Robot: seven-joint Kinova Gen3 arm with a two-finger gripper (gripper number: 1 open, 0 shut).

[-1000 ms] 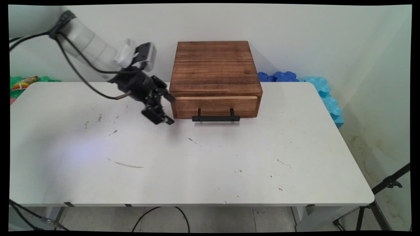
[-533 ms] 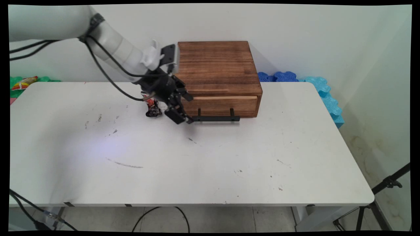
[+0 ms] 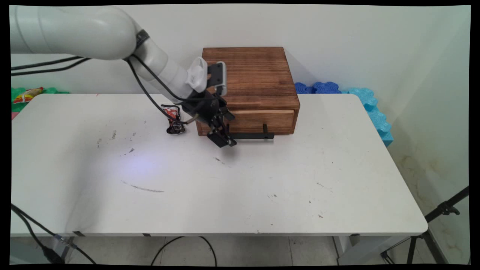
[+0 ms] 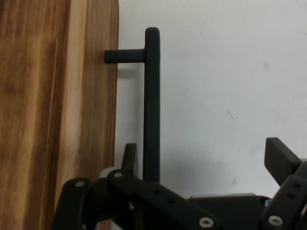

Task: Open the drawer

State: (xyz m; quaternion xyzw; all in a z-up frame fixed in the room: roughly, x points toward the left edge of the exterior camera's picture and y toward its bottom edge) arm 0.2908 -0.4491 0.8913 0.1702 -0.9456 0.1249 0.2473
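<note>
A dark wooden box (image 3: 243,75) stands at the table's back middle, its drawer (image 3: 262,120) shut. A black bar handle (image 3: 249,135) runs across the drawer front. My gripper (image 3: 227,136) is at the handle's left end and stands open. In the hand view the handle (image 4: 151,105) passes between the gripper's (image 4: 206,162) two fingers, close to the left finger (image 4: 129,159), while the right finger (image 4: 280,158) stands far off over the bare table. The drawer front (image 4: 93,120) lies just left of the bar. Nothing is gripped.
A small crumpled red and black packet (image 3: 174,120) lies on the table just left of the box. Blue foam mats (image 3: 360,98) lean behind the table's back right corner. A black tripod leg (image 3: 442,210) stands off the table's right side.
The gripper has travelled right along the box's front, from beside its left corner to the left end of the drawer handle. The box and drawer have not moved.
</note>
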